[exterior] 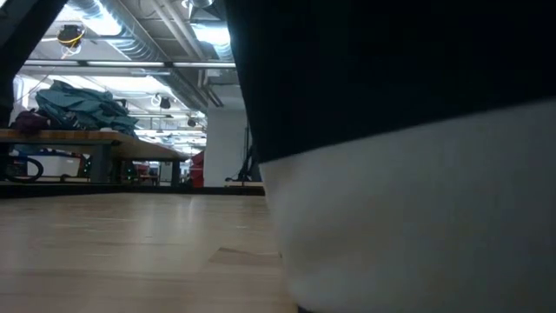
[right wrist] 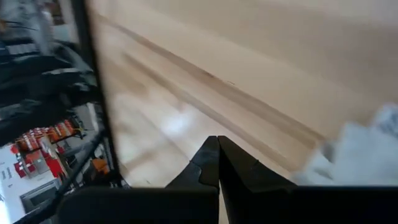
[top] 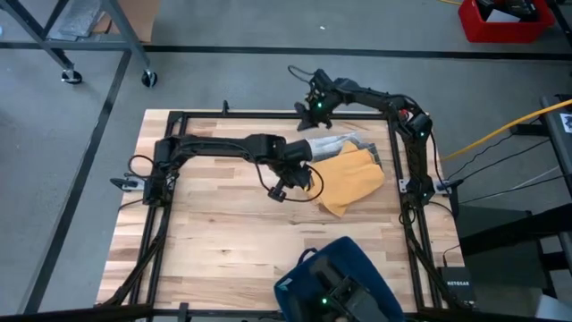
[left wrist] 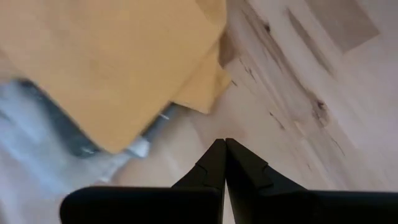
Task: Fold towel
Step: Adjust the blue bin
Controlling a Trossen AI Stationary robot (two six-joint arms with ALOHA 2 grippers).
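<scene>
A yellow towel (top: 353,174) lies rumpled on the wooden table, right of centre, its far edge lapping over a grey towel (top: 335,143). In the left wrist view the yellow towel (left wrist: 112,62) shows in two layers, with the grey towel (left wrist: 37,149) beside it. My left gripper (top: 299,172) (left wrist: 224,144) is shut just left of the yellow towel, over bare wood. My right gripper (top: 313,109) (right wrist: 217,142) is shut near the table's far edge, beyond the grey towel (right wrist: 364,152).
A blue bag-like object (top: 340,282) sits at the table's near edge, and a dark and white mass (exterior: 408,174) fills most of the low view. A black frame (top: 268,114) rims the table. Bare wood (top: 223,224) lies left of and nearer than the towels.
</scene>
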